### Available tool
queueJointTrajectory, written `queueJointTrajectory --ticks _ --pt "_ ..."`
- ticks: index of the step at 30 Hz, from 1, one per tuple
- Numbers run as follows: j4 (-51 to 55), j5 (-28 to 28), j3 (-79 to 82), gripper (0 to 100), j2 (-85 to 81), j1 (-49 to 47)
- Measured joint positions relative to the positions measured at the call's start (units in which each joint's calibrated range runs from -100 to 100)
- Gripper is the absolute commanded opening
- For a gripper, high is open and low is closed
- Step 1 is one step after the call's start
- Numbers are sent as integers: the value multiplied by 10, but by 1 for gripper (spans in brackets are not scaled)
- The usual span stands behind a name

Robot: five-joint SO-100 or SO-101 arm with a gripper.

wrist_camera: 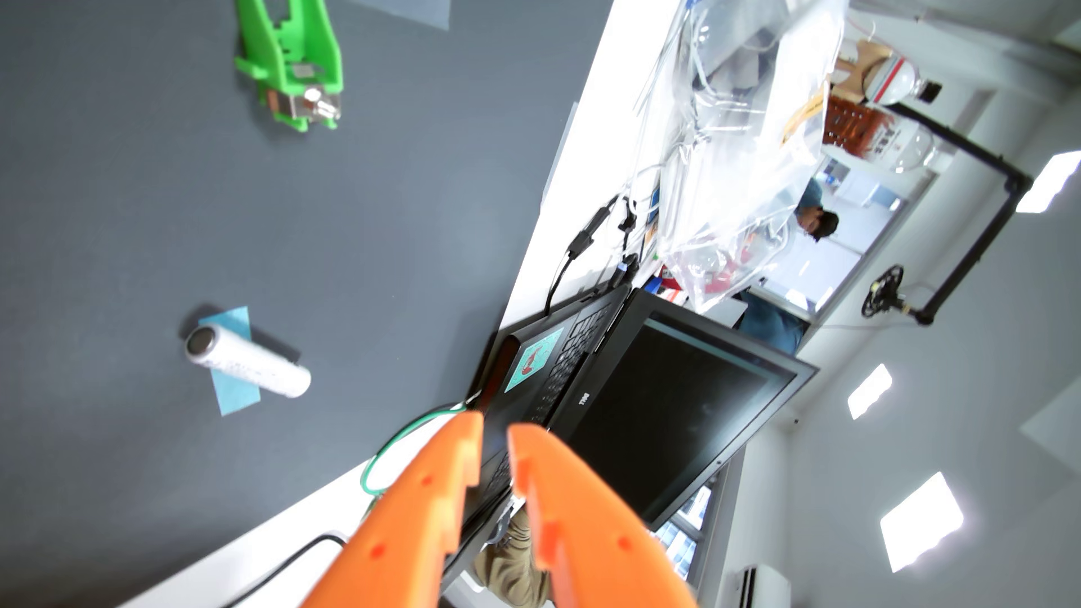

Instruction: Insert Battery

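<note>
We lose the top of the green plastic battery holder [289,64] at the upper frame edge. The two orange plastic gripper [495,431] fingers run off the bottom edge, base unseen. Small metal parts in the holder are too soft to identify. Print on the white cylindrical battery [250,361] unreadable.

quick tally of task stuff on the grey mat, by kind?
Battery, white cylinder lying on its side: 1
Green holder: 1
Blue patch under the battery: 1
Total: 3
The orange gripper is nearly closed and holds nothing.
</note>
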Motion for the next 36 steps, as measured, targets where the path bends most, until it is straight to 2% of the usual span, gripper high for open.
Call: queueJointTrajectory --ticks 4,10,15,22,28,36 --pt "44 22 -85 9 93 11" --pt "106 59 -243 9 319 15" --pt "121 107 -355 10 483 96" --pt "48 179 -372 10 645 253" --pt "-9 197 -373 16 756 271" --pt "-34 210 -373 17 848 270"
